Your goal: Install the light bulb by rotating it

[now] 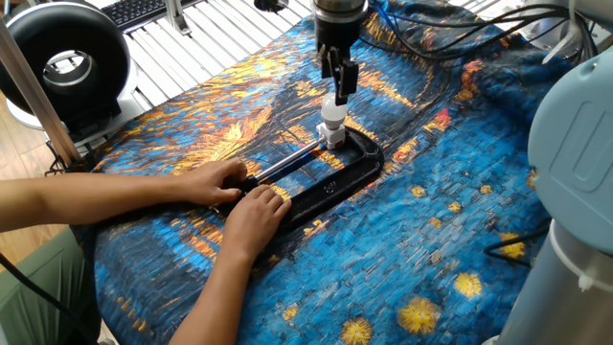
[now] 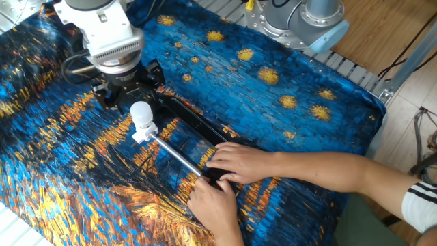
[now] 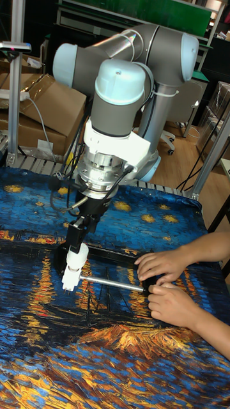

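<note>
The light bulb (image 1: 331, 111) is a small white globe standing upright in a white socket block (image 1: 334, 135) at the end of the clamp's metal rod. It also shows in the other fixed view, light bulb (image 2: 141, 113), and in the tall view, light bulb (image 3: 77, 256). My gripper (image 1: 338, 89) hangs just above and slightly to one side of the bulb, open, with its fingers apart and nothing between them. In the tall view the gripper (image 3: 77, 241) has its tips close to the bulb's top.
A black C-clamp (image 1: 330, 182) lies on the blue and orange patterned cloth (image 1: 431, 220) and holds the socket. A person's two hands (image 1: 239, 196) press on the clamp's near end. A black ring light (image 1: 65, 62) stands at the far left. Cables (image 1: 450, 29) run behind the arm.
</note>
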You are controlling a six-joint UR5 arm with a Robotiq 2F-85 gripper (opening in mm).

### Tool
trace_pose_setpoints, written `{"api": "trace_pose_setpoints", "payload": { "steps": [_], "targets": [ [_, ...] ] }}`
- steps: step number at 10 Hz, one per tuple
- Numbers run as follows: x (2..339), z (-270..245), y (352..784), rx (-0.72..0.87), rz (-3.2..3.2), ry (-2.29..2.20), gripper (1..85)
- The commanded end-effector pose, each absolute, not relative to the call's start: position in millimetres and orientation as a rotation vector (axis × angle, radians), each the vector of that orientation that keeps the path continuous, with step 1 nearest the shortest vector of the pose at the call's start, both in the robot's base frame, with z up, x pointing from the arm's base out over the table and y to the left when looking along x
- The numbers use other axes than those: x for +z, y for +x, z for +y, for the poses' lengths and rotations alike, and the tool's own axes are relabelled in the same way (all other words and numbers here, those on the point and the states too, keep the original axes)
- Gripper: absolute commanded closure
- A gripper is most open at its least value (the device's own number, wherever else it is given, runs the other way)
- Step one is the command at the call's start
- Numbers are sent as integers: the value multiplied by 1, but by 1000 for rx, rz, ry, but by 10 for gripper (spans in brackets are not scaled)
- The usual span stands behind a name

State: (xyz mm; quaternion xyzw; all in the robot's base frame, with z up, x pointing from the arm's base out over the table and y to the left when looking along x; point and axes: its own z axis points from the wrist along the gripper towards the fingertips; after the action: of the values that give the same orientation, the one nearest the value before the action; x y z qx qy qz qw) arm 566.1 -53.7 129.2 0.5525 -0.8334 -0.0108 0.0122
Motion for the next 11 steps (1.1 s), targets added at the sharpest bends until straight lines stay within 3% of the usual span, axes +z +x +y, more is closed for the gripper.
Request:
{"api": "trace_pose_setpoints", "payload": {
  "steps": [1,11],
  "targets": [
    [118,-53,565,-37,-2597,1769,123],
    [106,-55,575,38,-2502,1963,117]
  ]
}}
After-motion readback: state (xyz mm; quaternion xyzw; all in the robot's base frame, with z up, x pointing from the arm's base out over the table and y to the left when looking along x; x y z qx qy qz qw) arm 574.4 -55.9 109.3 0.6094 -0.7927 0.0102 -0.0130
